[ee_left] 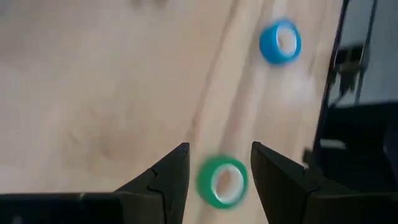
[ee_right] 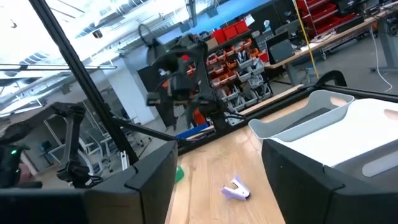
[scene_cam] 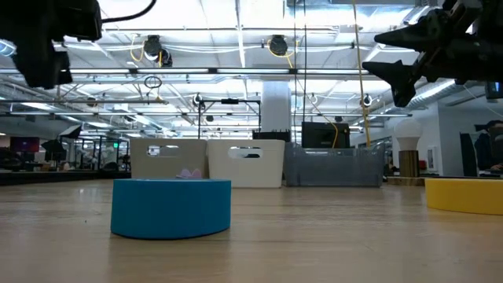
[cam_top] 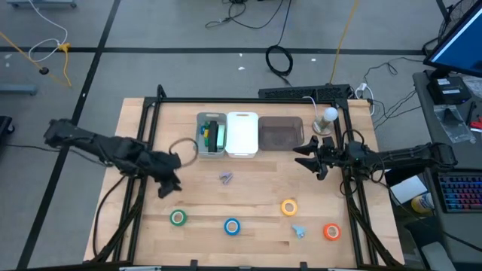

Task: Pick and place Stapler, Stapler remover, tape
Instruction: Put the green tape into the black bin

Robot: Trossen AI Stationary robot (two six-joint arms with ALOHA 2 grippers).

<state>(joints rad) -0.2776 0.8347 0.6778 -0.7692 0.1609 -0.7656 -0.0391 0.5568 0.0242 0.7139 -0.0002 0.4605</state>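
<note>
The left gripper (cam_top: 167, 186) is seen at centre-left of the high view, hanging above the table (cam_top: 256, 192) just above the green tape roll (cam_top: 178, 218). In the left wrist view its fingers (ee_left: 163, 180) are held apart, with the green roll (ee_left: 222, 181) showing in the gap between them, not gripped; the blue tape roll (ee_left: 280, 42) lies farther off.

The right gripper (cam_top: 310, 156) is found at centre-right of the high view, raised off the table just to the right of the smoky bin (cam_top: 280, 134). Its fingers (ee_right: 152, 177) are spread wide in the right wrist view, nothing held between them.

Along the bottom of the high view the tape is laid out: green at lower left, blue (cam_top: 232, 226) at bottom centre, yellow (cam_top: 289, 207) to its upper right, orange (cam_top: 331, 232) at lower right. A small pale-blue item (cam_top: 299, 231), too small to identify, sits between the blue and orange rolls.

The small purple staple remover (cam_top: 226, 178) lies at mid-table, below the bins. In the upper centre three bins stand side by side: a grey bin (cam_top: 212, 135) with green and yellow contents, a white bin (cam_top: 242, 134), then the smoky one.
</note>
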